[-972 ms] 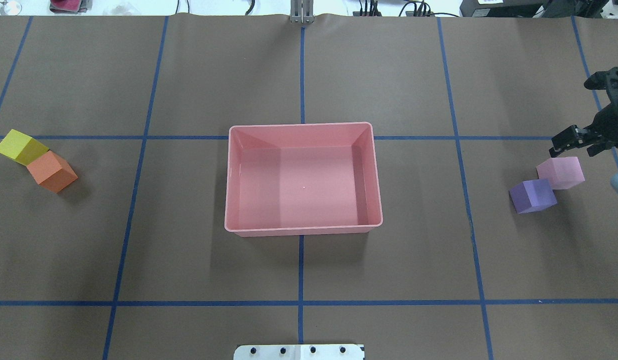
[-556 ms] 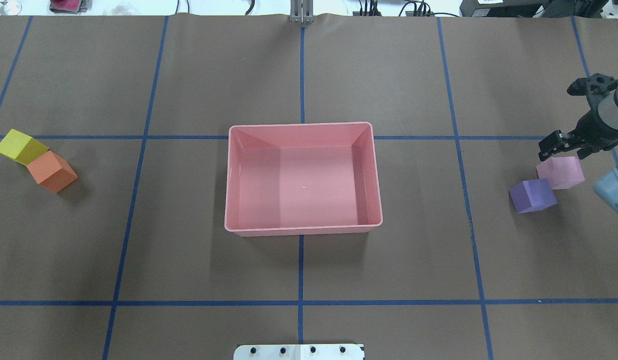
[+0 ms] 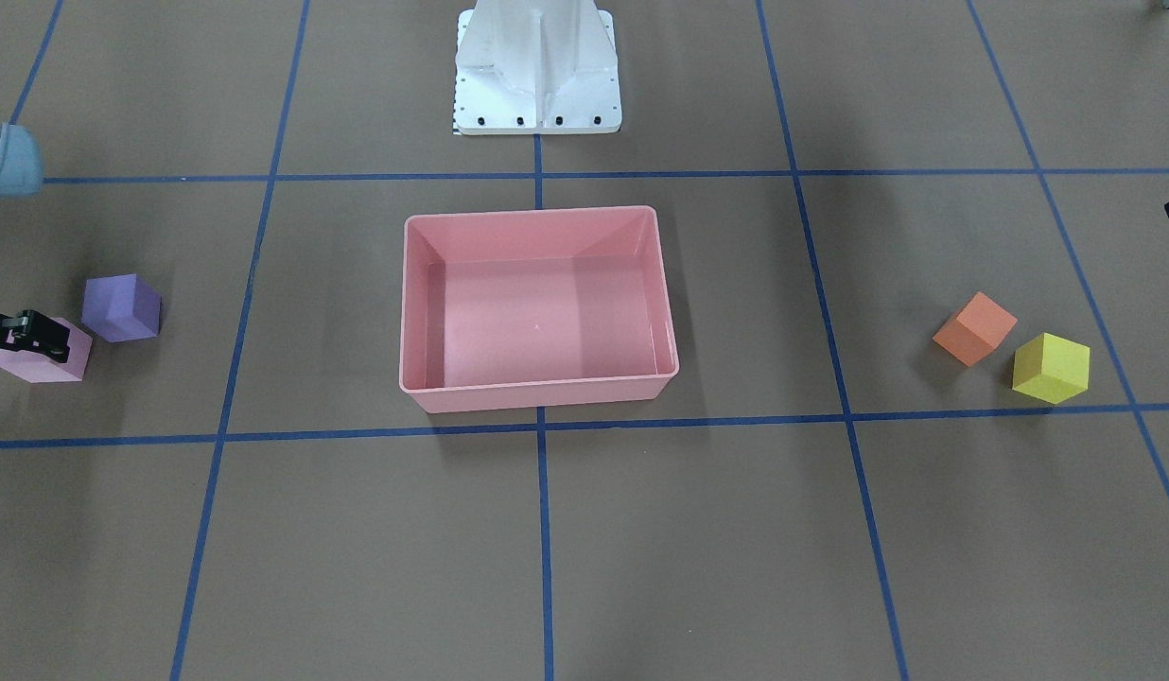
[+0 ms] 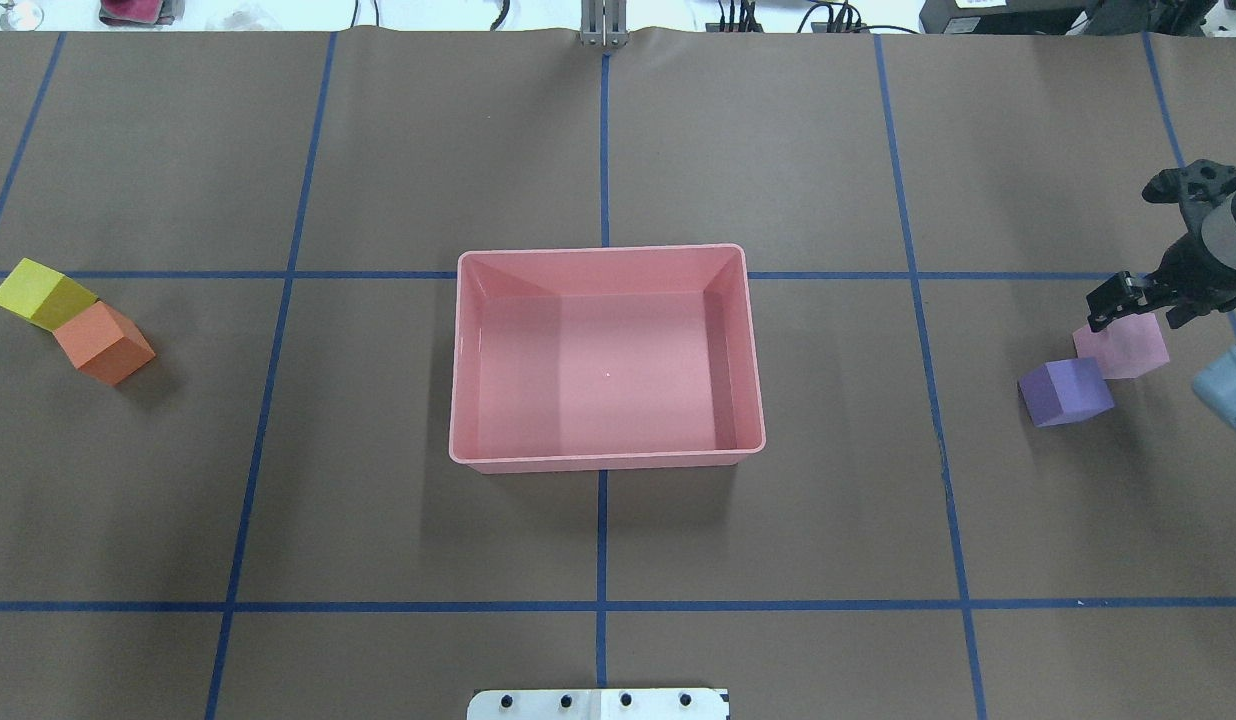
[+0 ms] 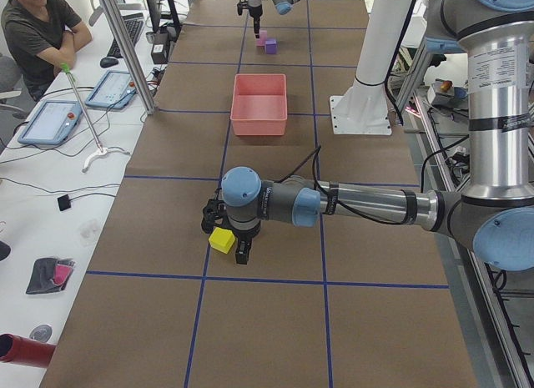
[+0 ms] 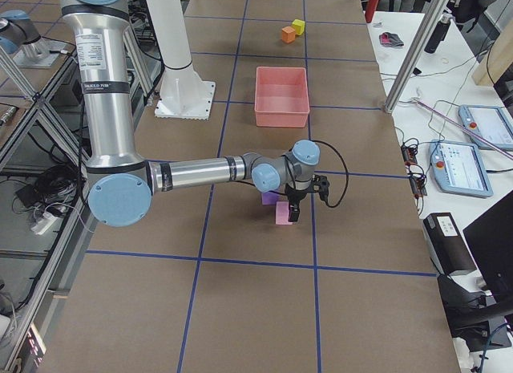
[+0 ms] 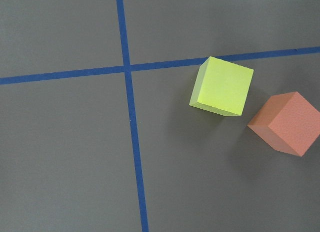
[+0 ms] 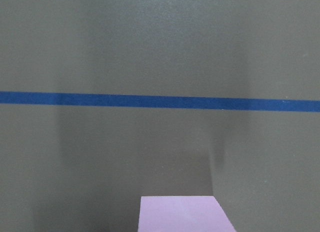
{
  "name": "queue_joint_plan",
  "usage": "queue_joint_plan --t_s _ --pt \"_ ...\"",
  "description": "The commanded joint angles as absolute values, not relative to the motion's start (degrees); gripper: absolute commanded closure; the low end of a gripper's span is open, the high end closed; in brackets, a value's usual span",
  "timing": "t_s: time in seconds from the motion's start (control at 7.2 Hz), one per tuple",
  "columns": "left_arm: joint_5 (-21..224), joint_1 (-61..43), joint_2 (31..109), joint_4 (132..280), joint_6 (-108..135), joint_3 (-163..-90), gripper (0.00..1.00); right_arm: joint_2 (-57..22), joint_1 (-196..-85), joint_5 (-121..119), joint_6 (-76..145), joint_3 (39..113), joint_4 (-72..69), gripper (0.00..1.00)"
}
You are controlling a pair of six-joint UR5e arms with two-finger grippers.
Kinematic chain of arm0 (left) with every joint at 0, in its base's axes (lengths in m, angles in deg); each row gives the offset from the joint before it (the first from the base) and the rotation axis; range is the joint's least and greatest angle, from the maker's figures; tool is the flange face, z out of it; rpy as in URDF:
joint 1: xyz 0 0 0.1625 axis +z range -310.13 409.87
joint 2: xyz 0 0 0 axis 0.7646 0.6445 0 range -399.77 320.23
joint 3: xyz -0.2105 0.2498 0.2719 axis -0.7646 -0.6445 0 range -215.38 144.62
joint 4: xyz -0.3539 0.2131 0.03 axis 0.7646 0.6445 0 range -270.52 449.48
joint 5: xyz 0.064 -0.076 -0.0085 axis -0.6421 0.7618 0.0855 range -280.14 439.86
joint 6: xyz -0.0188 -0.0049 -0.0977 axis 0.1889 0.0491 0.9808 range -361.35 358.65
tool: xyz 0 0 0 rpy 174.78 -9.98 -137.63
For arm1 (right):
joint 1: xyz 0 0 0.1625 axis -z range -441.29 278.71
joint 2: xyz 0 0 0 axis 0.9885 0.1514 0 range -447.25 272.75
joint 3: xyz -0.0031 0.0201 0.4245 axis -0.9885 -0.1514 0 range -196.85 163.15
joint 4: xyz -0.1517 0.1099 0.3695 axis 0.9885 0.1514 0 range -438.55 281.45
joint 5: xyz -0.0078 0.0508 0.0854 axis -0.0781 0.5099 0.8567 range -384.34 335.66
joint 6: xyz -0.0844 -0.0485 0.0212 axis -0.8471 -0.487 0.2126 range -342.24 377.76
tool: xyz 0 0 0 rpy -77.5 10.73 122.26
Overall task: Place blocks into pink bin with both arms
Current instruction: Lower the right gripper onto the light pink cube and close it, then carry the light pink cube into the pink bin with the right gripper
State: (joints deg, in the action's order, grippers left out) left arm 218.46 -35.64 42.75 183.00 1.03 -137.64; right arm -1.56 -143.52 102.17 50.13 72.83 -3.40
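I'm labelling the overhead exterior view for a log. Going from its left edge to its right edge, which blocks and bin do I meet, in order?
yellow block → orange block → pink bin → purple block → light pink block

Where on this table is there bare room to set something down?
Bare table lies between the pink bin and the orange block, between the bin and the purple block, and inside the bin. Crowded: yellow block close beside orange, and the right end effector over the light pink block.
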Motion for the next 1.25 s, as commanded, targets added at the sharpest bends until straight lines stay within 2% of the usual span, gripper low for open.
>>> queue_joint_plan --t_s 0.0,0.14,0.28,0.42,0.56,0.83,1.11 --pt "218.46 -35.65 42.76 183.00 1.03 -137.77 0.00 -1.12 -142.38 102.13 50.20 72.45 -3.31 0.01" --pt "218.46 -35.65 42.76 183.00 1.03 -137.77 0.00 -1.12 -141.59 102.22 50.20 72.27 -3.31 0.03" --pt "218.46 -35.65 42.85 183.00 1.03 -137.68 0.00 -0.86 -141.58 102.31 50.28 72.27 -3.31 0.34" --pt "218.55 -35.56 43.19 183.00 1.03 -137.77 0.00 -0.59 -141.58 102.31 50.28 72.18 -3.31 0.81" --pt "218.72 -35.56 43.72 183.00 1.11 -137.77 0.01 -1.37 -141.58 102.83 50.46 73.66 -3.31 1.00" --pt "218.29 -28.38 47.23 183.08 6.43 -137.51 0.01 -4.78 -141.67 103.19 58.32 82.26 1.40 1.00" --pt "216.98 -28.09 46.54 189.38 6.91 -137.07 0.00 -14.96 -141.58 103.28 64.76 84.48 10.36 1.00"
